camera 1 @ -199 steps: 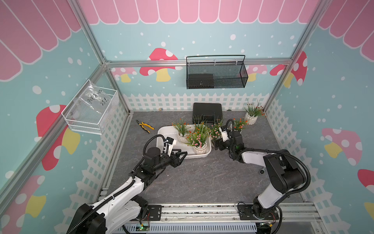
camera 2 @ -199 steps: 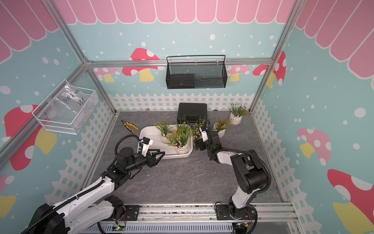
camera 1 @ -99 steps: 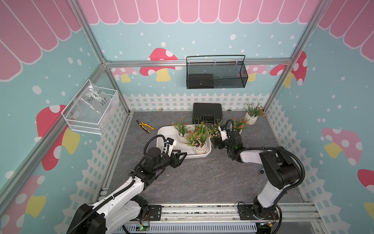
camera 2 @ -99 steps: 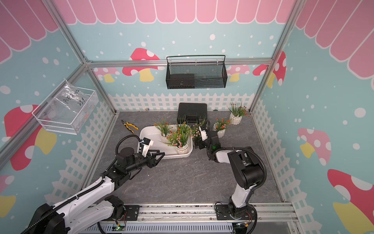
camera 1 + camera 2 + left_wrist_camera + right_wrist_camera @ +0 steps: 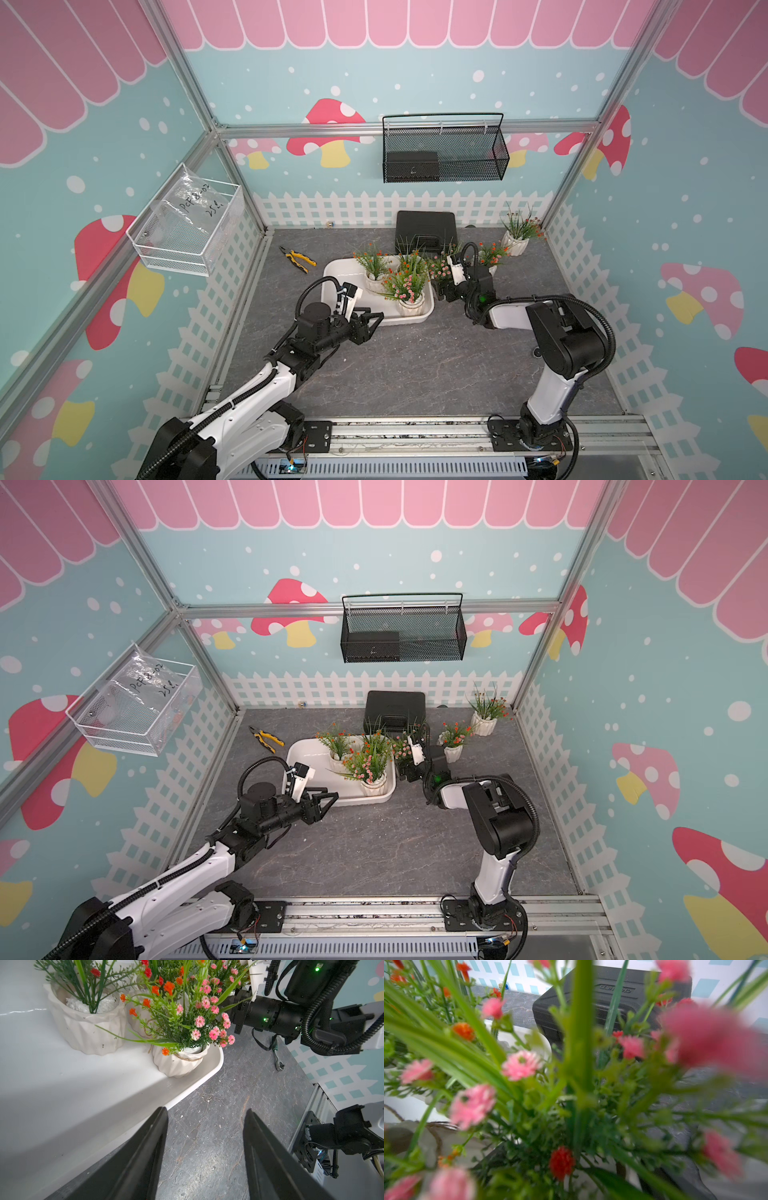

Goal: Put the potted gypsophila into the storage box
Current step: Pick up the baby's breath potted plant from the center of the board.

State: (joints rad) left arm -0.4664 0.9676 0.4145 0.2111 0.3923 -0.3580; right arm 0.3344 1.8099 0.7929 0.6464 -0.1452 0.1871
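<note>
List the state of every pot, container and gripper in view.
storage box, open-topped, partly filled
three pots in the box, upright
pink-flowered plant, just outside the box, pot hidden
orange-flowered pot, upright outside the box
corner pot, upright outside the box
black case, shut
left gripper, open and empty
right gripper, at the pink-flowered plant, jaws hidden by sprigs
</note>
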